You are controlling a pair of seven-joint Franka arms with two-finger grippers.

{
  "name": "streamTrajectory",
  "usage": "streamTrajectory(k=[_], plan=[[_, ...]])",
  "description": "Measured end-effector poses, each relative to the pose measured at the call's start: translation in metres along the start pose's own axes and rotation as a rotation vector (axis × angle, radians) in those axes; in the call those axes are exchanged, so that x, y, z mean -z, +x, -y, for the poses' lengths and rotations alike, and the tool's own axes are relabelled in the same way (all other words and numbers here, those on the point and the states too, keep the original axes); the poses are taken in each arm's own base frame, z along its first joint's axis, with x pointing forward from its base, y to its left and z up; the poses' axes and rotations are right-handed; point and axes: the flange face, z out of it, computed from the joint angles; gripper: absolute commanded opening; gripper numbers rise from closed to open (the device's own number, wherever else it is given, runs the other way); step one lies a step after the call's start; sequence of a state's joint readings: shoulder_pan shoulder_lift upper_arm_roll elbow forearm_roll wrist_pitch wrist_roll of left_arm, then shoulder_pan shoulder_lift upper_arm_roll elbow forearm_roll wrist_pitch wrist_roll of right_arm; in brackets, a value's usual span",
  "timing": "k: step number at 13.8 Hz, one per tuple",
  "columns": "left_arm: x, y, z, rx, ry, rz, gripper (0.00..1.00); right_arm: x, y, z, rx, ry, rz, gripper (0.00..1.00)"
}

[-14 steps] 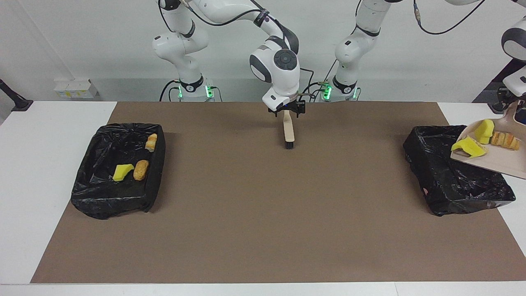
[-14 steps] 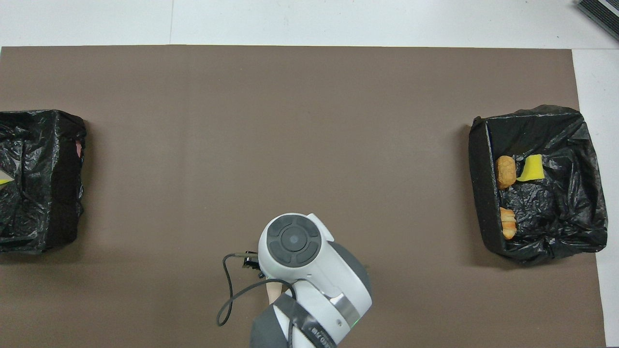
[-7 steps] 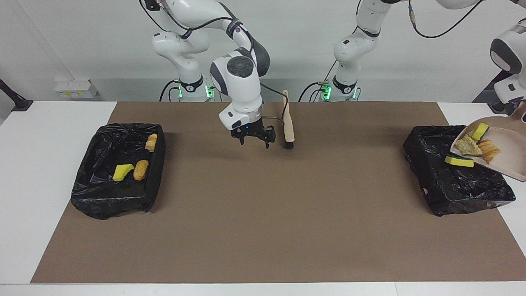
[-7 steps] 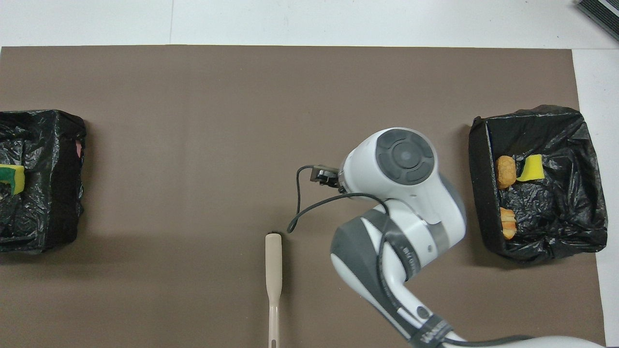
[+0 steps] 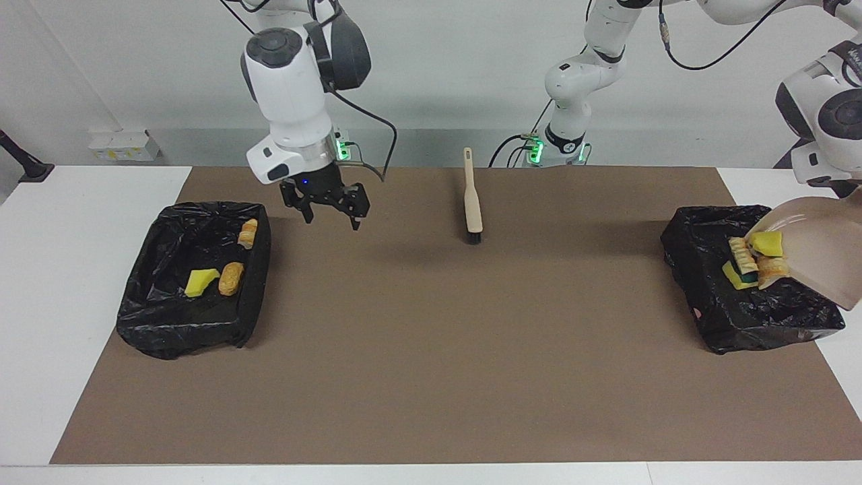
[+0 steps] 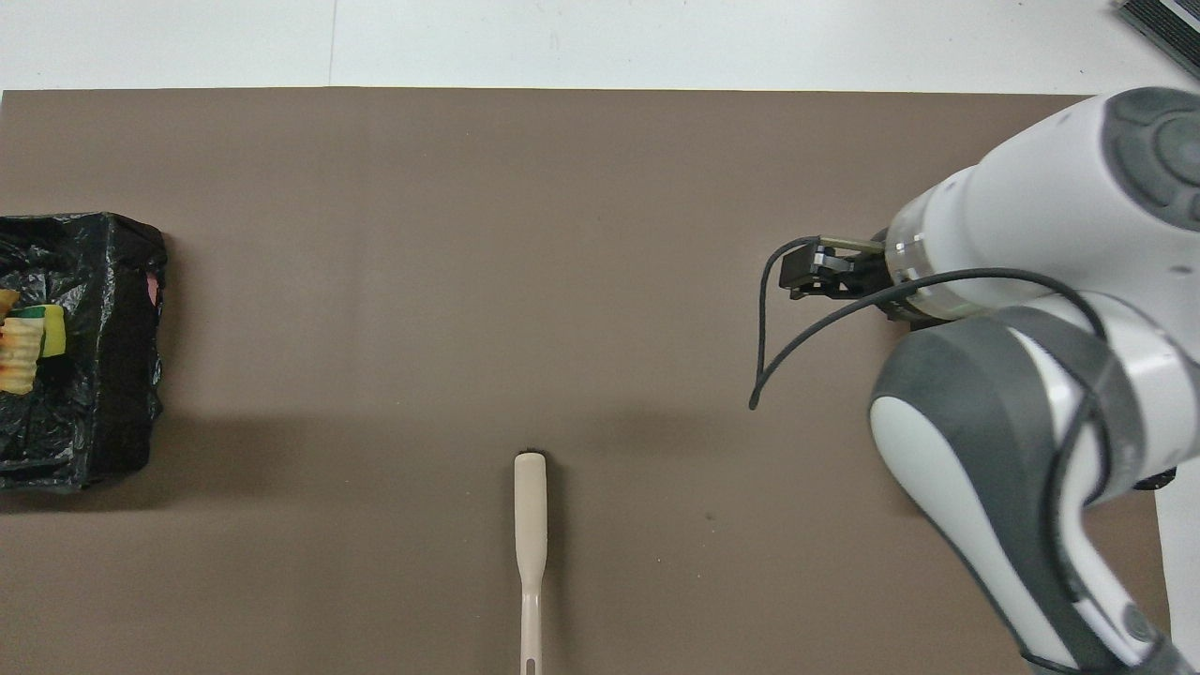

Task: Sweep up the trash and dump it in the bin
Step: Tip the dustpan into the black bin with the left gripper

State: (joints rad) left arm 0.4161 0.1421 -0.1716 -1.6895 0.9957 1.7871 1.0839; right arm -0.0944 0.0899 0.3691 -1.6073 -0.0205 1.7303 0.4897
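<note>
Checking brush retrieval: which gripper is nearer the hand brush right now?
Right. The right gripper hangs open over the mat between the brush and the bin at its end; the left arm tips the dustpan over the other bin.

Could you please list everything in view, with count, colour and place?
Bins: two, lined in black plastic, one at each end of the brown mat.
Scraps in the bin at the right arm's end: three, yellow and orange-brown.
Scraps sliding off the dustpan: several, yellow and orange-brown, into the bin at the left arm's end.
Dustpan: one, beige, tipped over that bin.
Brush: one, beige, on the mat near the robots.
Right tool: open, empty, over the mat beside its bin.
Left tool: out of view, holding the dustpan.
</note>
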Motion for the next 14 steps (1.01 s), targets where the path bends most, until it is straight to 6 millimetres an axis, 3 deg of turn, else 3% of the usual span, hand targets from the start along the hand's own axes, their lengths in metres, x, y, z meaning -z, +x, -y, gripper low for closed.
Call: streamTrajectory(k=[2,4,6,11,14], plan=[[0.006,0.007,-0.001,-0.018,0.004,0.021,0.00,0.027,-0.003,-0.015,0.004,-0.020,0.007,1.00],[0.005,0.003,0.000,-0.019,0.010,0.040,0.00,0.041,-0.009,-0.022,-0.004,-0.037,0.025,1.00],[0.010,0.001,0.003,-0.032,0.041,0.087,0.00,0.042,-0.011,-0.029,-0.015,-0.054,0.056,1.00],[0.053,0.017,0.002,-0.068,0.089,0.159,0.00,0.041,-0.007,-0.042,-0.038,-0.064,0.064,1.00],[0.055,0.015,0.003,-0.072,0.105,0.189,0.00,0.041,-0.006,-0.043,-0.039,-0.064,0.064,1.00]])
